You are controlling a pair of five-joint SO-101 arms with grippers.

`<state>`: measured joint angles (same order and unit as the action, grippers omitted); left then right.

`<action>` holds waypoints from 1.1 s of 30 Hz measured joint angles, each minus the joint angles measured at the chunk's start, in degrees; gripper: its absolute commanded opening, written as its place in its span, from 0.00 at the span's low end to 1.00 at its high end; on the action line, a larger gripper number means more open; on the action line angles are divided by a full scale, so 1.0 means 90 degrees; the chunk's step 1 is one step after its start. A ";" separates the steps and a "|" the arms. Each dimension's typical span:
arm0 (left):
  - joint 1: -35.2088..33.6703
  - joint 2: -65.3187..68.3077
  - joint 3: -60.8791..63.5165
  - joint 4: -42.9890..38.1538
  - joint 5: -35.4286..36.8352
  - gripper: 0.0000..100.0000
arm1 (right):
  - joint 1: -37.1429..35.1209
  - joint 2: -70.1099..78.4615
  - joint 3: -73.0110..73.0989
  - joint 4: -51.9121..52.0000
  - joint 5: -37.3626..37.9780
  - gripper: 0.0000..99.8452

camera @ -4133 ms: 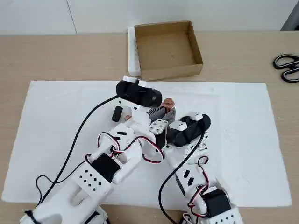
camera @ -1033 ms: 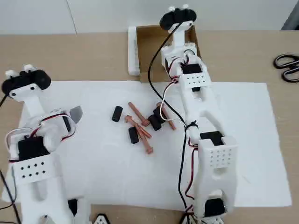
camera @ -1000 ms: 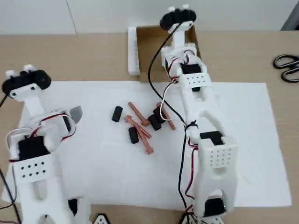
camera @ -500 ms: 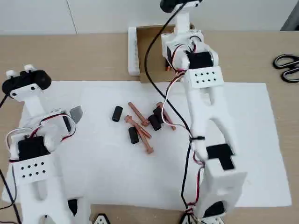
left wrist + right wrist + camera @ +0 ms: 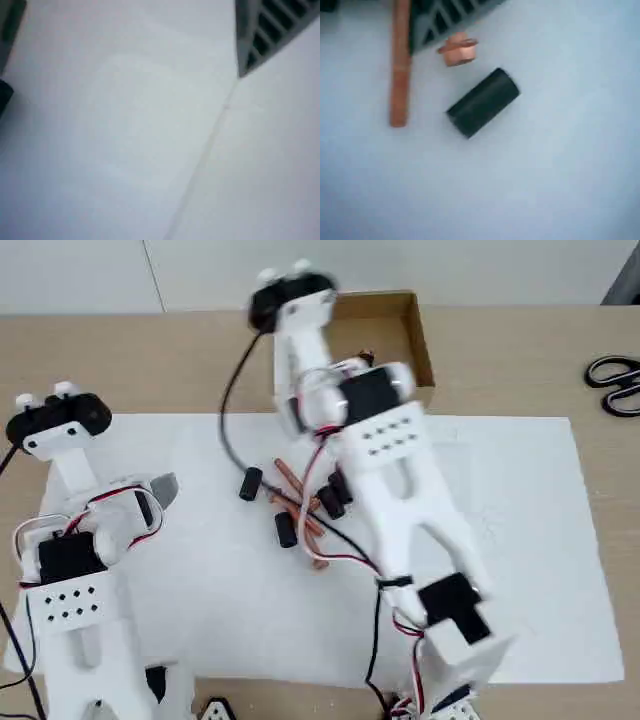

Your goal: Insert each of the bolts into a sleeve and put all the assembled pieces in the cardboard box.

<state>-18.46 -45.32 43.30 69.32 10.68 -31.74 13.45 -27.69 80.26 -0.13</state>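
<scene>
Several copper bolts [image 5: 300,515] and black sleeves [image 5: 250,483] lie loose in a small pile on the white sheet [image 5: 520,540]. The cardboard box [image 5: 415,335] stands behind the sheet. My right arm [image 5: 385,455] stretches over the pile, and its body hides its gripper from above. In the right wrist view a ribbed dark finger [image 5: 450,20] hangs just above a bolt head [image 5: 457,49], beside a bolt shaft [image 5: 400,65] and a sleeve [image 5: 482,102]. My left gripper [image 5: 160,487] is at the sheet's left side, open over bare paper, with its fingers [image 5: 270,30] wide apart.
Scissors [image 5: 612,380] lie on the wooden table at the far right. A white block [image 5: 283,380] stands against the box's left side. The right half of the sheet is bare paper.
My right arm has swung back from over the box, leftward and down over the pile of bolts and sleeves. The left arm has stayed still.
</scene>
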 measured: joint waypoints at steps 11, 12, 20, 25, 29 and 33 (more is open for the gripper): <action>0.0000 0.0000 0.0000 0.1074 -0.1094 0.28 | -0.0527 0.1475 0.0000 -0.0772 -0.3692 0.26; 0.0000 0.0000 0.0000 0.1114 -0.1114 0.28 | -0.0576 0.1495 0.0000 -0.0850 -0.4073 0.26; 0.0000 0.0000 0.0000 0.1153 -0.1153 0.28 | -0.0938 0.1807 0.0000 -0.1162 -0.5050 0.26; 0.0000 0.0000 0.0000 0.1153 -0.1153 0.28 | -0.1055 0.2178 0.0000 -0.1162 -0.5070 0.26; 0.0000 0.0000 0.0000 0.1153 -0.1153 0.28 | -0.1055 0.2422 0.0000 -0.1162 -0.5070 0.26; 0.0000 0.0000 0.0000 0.1153 -0.1153 0.28 | -0.1055 0.2608 0.0000 -0.1162 -0.5060 0.26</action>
<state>-18.46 -45.32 43.30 79.69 0.31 -41.23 36.92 -27.69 69.80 -45.67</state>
